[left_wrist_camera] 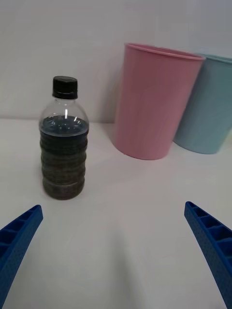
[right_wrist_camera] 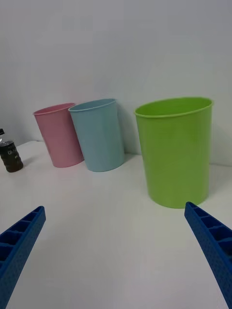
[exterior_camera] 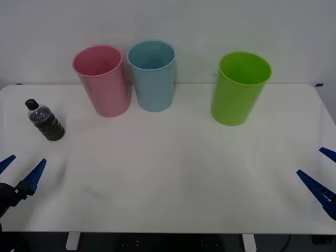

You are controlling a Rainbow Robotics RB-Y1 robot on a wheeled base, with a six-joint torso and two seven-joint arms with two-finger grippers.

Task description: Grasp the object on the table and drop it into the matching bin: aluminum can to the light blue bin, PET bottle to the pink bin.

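A small PET bottle [exterior_camera: 46,121] [left_wrist_camera: 64,140] [right_wrist_camera: 9,155] with dark contents and a black cap stands upright at the left of the white table [exterior_camera: 168,173]. My left gripper [exterior_camera: 18,170] [left_wrist_camera: 116,256] hovers open at the table's front left corner, a short way in front of the bottle and apart from it. The pink bin [exterior_camera: 102,80] [left_wrist_camera: 154,101] [right_wrist_camera: 58,135] stands at the back, the light blue bin [exterior_camera: 153,75] [left_wrist_camera: 208,106] [right_wrist_camera: 99,135] right beside it. At the front right edge, my right gripper [exterior_camera: 326,176] [right_wrist_camera: 116,251] is open and holds nothing.
A lime green bin [exterior_camera: 239,87] [right_wrist_camera: 176,152] stands at the back right, ahead of the right gripper. A pale wall rises behind the bins. The wide white tabletop spreads between the grippers and the bins.
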